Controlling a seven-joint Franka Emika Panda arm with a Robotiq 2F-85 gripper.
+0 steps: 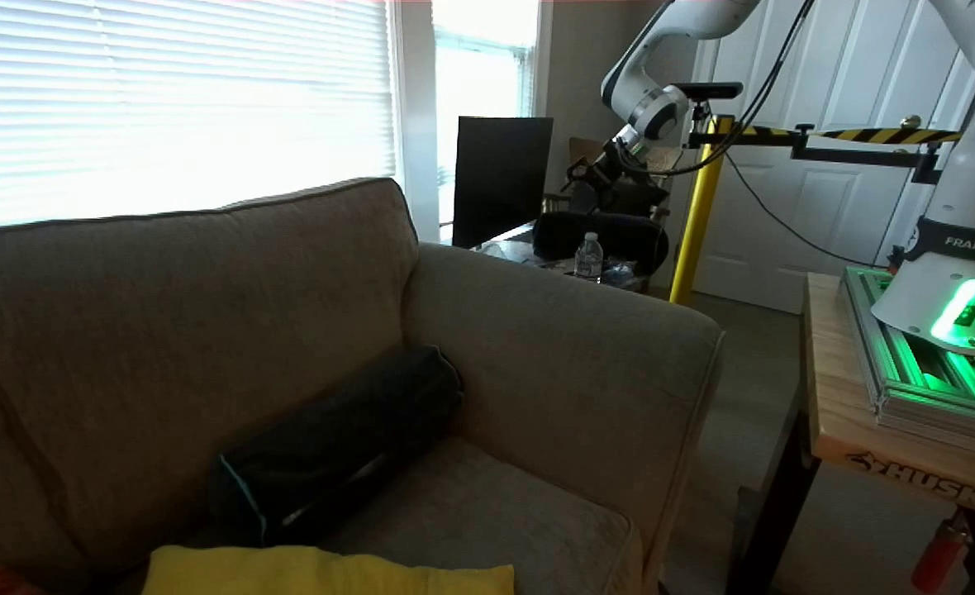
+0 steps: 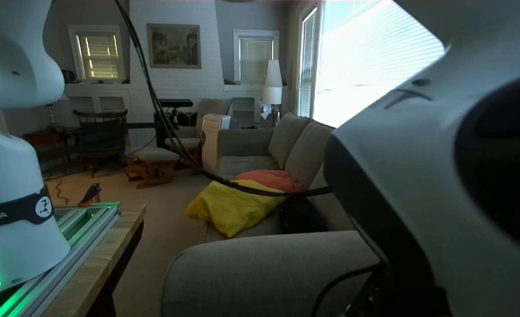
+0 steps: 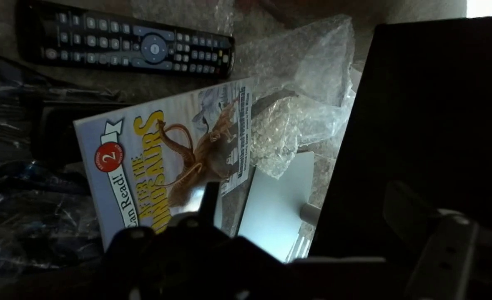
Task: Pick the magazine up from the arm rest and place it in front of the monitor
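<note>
Daylight pours through window blinds behind the grey-brown sofa in an exterior view, and past its arm rest, on the far side, stands the black monitor. In the wrist view the magazine lies cover up in front of the monitor, toward the left, just beside the pale stand base and near a remote. The gripper has its fingers spread apart; whether one touches the cover is hard to tell.

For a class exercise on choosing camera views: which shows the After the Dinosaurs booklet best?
The wrist view: the After the Dinosaurs booklet appears close up, title largely legible, though partly covered below. I cannot make it out in either exterior view.
</note>
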